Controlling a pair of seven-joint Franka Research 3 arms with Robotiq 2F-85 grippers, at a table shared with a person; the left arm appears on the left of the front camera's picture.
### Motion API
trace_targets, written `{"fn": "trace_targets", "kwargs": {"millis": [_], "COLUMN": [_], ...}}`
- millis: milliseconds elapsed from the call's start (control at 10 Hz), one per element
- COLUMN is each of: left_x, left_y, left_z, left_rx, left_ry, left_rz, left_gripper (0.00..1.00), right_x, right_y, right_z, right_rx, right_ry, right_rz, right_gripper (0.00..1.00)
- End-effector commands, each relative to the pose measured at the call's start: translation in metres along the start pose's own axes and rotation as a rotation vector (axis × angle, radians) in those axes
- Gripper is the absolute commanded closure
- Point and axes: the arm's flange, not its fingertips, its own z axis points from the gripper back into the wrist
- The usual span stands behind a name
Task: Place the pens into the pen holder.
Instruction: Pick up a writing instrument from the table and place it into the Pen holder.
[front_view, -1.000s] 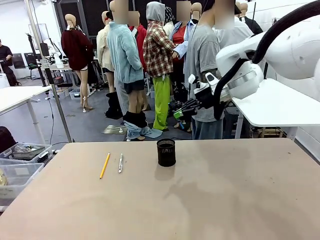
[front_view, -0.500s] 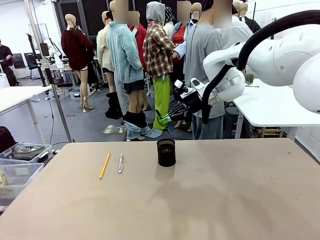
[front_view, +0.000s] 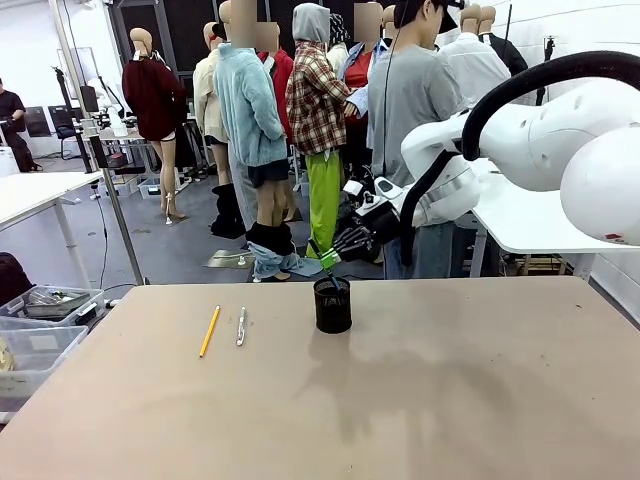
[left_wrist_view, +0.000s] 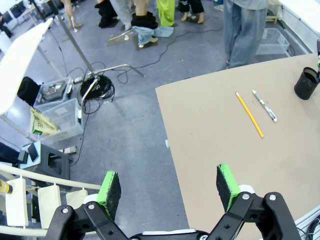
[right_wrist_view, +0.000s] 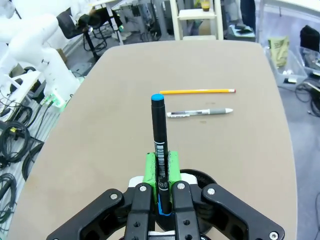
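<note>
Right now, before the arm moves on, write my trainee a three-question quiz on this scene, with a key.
1. True or false: the left gripper is shut on the yellow pencil.
2. What does the right gripper hold? A: a black pen with a blue end. B: a pair of scissors. C: nothing.
3. How many pens lie flat on the table, apart from the pen holder?

Key
1. False: it is open, and the yellow pencil lies on the table.
2. A.
3. Two: the yellow pencil and the silver pen.
</note>
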Motion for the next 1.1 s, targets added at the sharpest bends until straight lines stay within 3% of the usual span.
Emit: {"fn": "trace_targets", "kwargs": {"millis": [0,300,600,800,1000], "left_x": [0.002,0.002,0.002,0.002,0.002], "left_y": [0.0,0.0,0.0,0.0,0.0], "left_z": [-0.001,-0.001,-0.001,-0.001,-0.001], "left_rx": [0.008,0.008,0.008,0.008,0.008], "left_ry": [-0.008,-0.008,-0.008,-0.008,-0.008], "left_rz": [0.013,0.013,0.013,0.013,0.013], "left_gripper": [0.0,0.0,0.0,0.0,0.0], "right_x": [0.001,-0.011,-0.015,-0.018,-0.016], "right_y": [-0.015,-0.017,-0.011,0.01,0.048], "right_z": [-0.005,-0.007,0.0,0.022,0.06], "right_rx": [0.027,0.003,-0.006,-0.056,-0.22], "right_ry": [0.043,0.074,0.096,0.116,0.2], "right_rz": [-0.024,-0.021,-0.017,-0.025,-0.067], "right_gripper": [1.0,1.0,0.46,0.46,0.46]}}
